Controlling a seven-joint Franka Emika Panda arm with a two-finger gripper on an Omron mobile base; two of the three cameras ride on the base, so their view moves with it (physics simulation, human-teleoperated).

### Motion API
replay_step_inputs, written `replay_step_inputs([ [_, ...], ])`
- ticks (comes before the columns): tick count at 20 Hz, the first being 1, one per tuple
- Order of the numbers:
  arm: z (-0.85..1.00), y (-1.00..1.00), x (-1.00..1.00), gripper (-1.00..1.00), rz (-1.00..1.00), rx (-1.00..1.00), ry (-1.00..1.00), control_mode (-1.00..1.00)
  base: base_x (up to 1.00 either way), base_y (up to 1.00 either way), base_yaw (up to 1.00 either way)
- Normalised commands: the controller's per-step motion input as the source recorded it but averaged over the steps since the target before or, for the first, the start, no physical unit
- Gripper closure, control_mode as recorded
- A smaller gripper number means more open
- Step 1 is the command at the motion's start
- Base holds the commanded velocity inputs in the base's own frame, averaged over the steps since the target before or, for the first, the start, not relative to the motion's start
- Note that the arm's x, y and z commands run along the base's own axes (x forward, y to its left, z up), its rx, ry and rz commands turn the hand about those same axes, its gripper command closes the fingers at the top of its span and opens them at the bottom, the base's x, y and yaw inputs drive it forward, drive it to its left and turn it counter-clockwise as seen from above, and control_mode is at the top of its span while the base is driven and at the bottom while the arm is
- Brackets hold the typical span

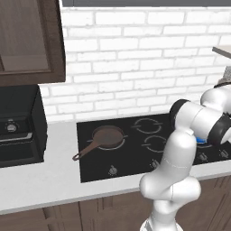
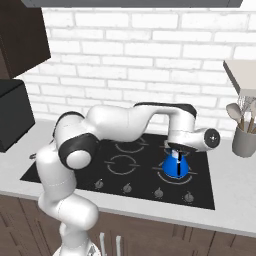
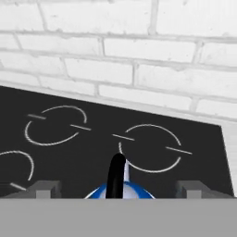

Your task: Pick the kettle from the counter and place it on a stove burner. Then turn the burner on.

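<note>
The jaws are seen spread wide, one fingertip on either side of the kettle, with clear space between each and its body. The gripper is held directly above it. The kettle is bright blue and rounded, with a black arched handle and white trim, and is set on the front right burner of the black stove.

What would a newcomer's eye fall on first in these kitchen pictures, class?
Probably the bright blue kettle, sitting on the front right burner of the black stove, with the white arm's gripper directly above it. Next comes the brown skillet on a left burner, then the grey utensil pot on the counter to the right.
</note>
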Motion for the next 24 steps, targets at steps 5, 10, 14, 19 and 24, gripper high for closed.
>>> replay_step_inputs([
  [5, 0.32, 0.00, -0.14, -1.00, 0.00, -0.02, 0.09, -1.00, 0.00, 0.00, 0.00],
  [10, 0.12, 0.00, -0.36, -1.00, 0.00, -0.08, 0.30, -1.00, 0.00, 0.00, 0.00],
  [14, 0.24, 0.00, -0.29, -1.00, -0.01, -0.10, 0.26, -1.00, 0.00, 0.00, 0.00],
  [19, 0.01, 0.00, -0.21, -1.00, 0.00, -0.04, 0.12, -1.00, 0.00, 0.00, 0.00],
  [24, -0.13, -0.11, 0.00, -1.00, 0.00, 0.00, 0.07, -1.00, 0.00, 0.00, 0.00],
])
